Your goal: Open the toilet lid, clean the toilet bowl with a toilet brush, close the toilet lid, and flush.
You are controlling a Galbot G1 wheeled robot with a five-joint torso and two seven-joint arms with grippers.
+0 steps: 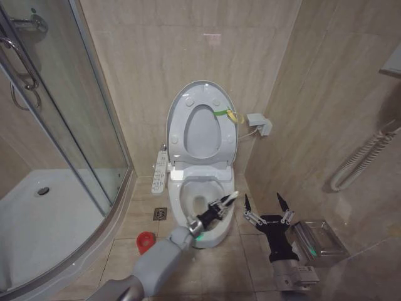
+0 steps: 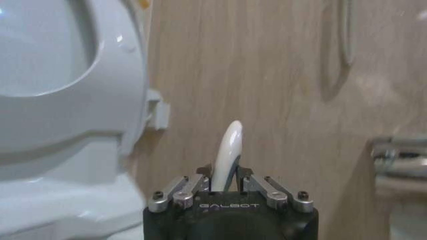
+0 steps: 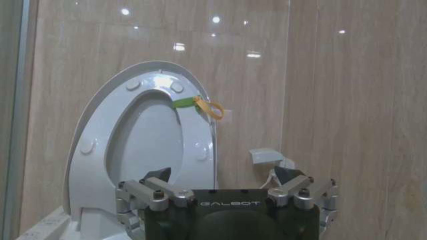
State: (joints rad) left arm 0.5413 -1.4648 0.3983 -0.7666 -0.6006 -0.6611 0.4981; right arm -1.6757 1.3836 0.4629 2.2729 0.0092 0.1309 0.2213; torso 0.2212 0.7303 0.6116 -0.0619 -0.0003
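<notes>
Fingers (image 2: pixel 175 192) of the left gripper (image 1: pixel 216 209) are clamping the brush (image 2: pixel 227 152) by its pale, glossy handle, which is angling up over the bowl's (image 1: pixel 188 191) right rim. Right gripper (image 1: pixel 265 207) is hovering just right of the bowl, fingers spread apart. Red holder (image 1: pixel 145 241) is standing on the floor left of the bowl. Behind, the lid (image 1: pixel 177 110) is standing upright against the wall, seat ring raised against it, yellow-green tag (image 1: pixel 229 115) at its right edge.

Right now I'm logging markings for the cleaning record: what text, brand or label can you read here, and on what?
"GALBOT": on the left claw body, in its wrist view.
"GALBOT": on the right claw body, in its wrist view.
Button panel beside the toilet bowl: markings too small to read.
</notes>
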